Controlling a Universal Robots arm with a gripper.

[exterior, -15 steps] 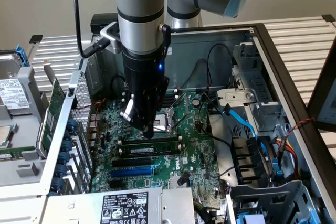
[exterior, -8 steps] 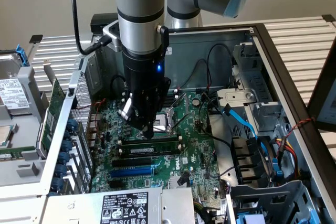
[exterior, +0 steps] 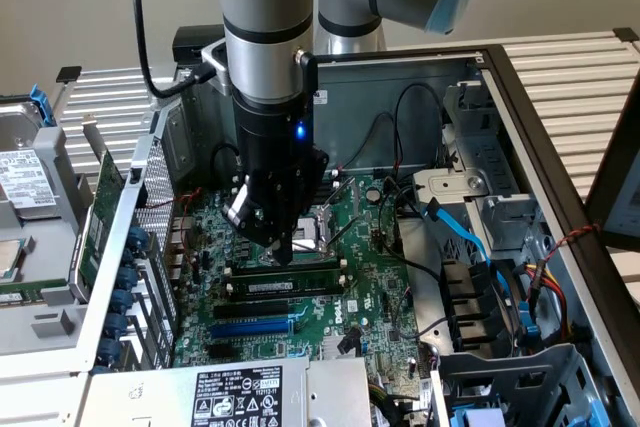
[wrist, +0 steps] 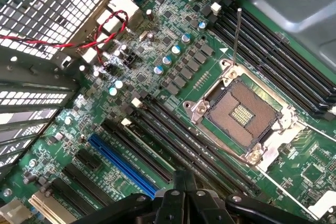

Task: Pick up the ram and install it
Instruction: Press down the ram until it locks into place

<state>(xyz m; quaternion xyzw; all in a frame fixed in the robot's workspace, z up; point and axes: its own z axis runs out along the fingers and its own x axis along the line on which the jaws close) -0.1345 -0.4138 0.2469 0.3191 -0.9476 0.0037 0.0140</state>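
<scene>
The ram (exterior: 285, 287) is a thin green stick with a white label strip, standing on edge in a black memory slot on the motherboard (exterior: 370, 297), just below the CPU socket (exterior: 315, 227). My gripper (exterior: 283, 255) hangs straight over the memory slots, its tip just behind the ram's top edge; I cannot tell whether it touches. In the wrist view the gripper (wrist: 181, 182) has its dark fingers drawn together with nothing showing between them, above the long black slots (wrist: 173, 145) beside the open CPU socket (wrist: 241, 114).
The motherboard lies inside an open computer case (exterior: 520, 117). A blue expansion slot (exterior: 265, 327) lies in front of the ram. Cables and a blue data lead (exterior: 465, 237) crowd the exterior view's right. A perforated metal wall (exterior: 155, 197) and a red wire (wrist: 100, 40) stand at its left.
</scene>
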